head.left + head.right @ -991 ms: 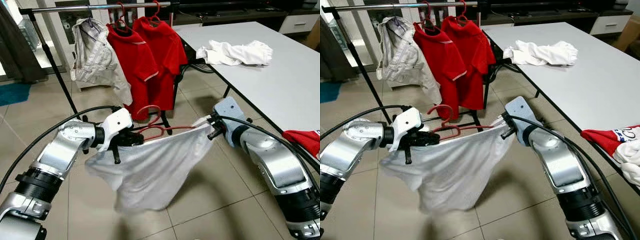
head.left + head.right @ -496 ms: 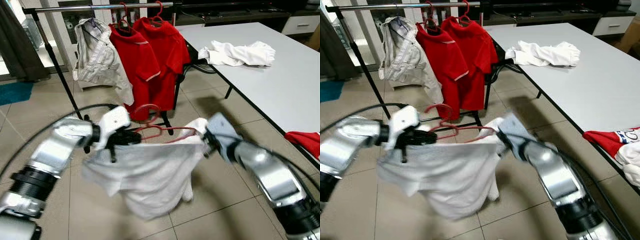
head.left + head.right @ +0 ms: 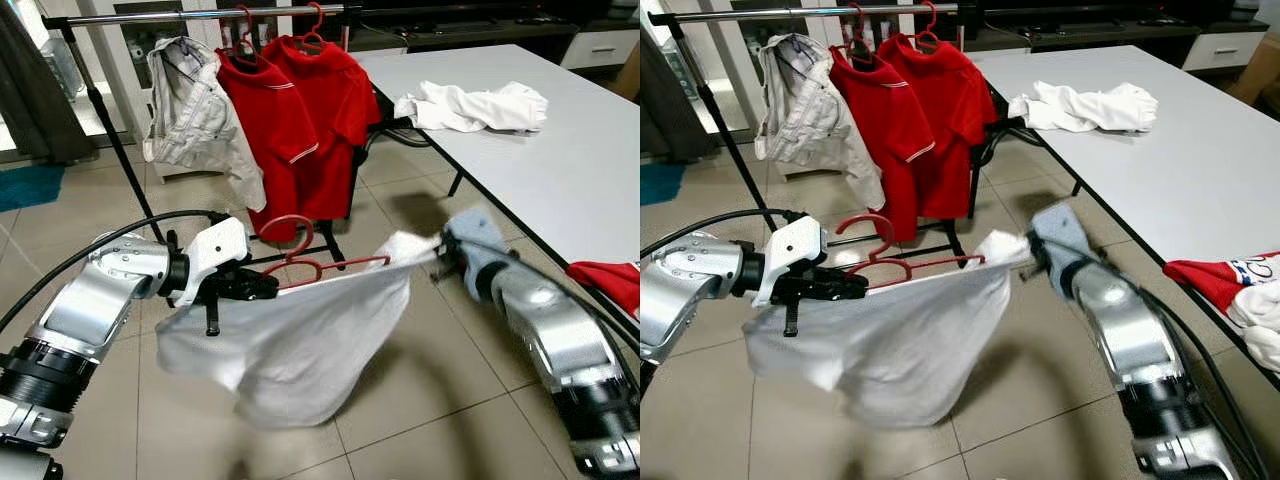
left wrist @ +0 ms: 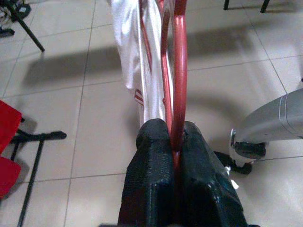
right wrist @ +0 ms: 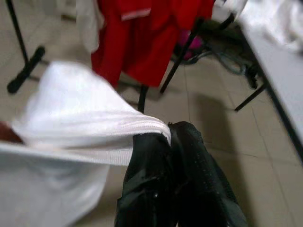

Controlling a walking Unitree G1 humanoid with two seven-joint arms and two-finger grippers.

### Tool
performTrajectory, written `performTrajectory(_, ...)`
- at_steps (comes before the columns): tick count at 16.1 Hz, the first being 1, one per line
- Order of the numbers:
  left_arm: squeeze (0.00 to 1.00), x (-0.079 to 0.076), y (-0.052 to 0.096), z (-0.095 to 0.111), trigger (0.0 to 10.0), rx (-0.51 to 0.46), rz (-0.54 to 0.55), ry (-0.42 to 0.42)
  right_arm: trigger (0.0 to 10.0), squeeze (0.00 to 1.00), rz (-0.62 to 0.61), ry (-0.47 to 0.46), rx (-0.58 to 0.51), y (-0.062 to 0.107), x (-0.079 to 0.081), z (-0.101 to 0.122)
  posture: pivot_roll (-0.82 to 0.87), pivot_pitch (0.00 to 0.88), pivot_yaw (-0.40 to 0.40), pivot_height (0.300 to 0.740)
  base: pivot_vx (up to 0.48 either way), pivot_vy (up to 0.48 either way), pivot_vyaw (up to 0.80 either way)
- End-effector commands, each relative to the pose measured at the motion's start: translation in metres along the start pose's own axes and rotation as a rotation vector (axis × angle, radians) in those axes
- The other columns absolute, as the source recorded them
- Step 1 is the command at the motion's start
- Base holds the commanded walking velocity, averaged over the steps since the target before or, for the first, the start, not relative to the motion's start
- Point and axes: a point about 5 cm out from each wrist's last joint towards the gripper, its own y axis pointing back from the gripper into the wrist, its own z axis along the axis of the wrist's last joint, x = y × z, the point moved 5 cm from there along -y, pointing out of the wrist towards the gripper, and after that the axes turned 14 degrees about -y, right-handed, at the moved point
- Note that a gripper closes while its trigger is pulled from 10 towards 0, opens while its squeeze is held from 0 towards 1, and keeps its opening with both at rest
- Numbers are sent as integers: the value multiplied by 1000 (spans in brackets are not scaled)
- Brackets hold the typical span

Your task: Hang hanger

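Tiled floor (image 3: 70, 225) runs under a clothes rail (image 3: 190, 15) at the back, where a pale jacket (image 3: 195, 115) and two red shirts (image 3: 300, 110) hang side by side, and a long white tabletop (image 3: 560, 160) on the right carries a crumpled white garment (image 3: 470, 105). Both silver arms reach forward at about the same height, well short of the rail. The left gripper (image 4: 176, 142) has its jaws closed tight on the red hanger (image 3: 300, 265), whose hook stands upward in front of the red shirts. A white shirt (image 3: 290, 335) sags from the hanger like a sling between the two arms. The right gripper (image 5: 168, 142) has its jaws pinched shut on the shirt's far edge, pulling it toward the tabletop side. That right arm is smeared with blur in the head views, so its fingers are hard to make out there. A red cloth (image 3: 610, 280) at the right edge is cut off by the frame.
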Motion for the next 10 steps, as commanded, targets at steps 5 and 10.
performTrajectory(5,0,12,-7,-24,0,150,90,-12,0,0,151,-134,-200,12,28,63,-118,0,9,740,0,0,0)
performTrajectory(10,0,27,-13,7,0,-8,152,-37,0,0,272,42,2,13,66,12,-116,0,12,740,0,0,0)
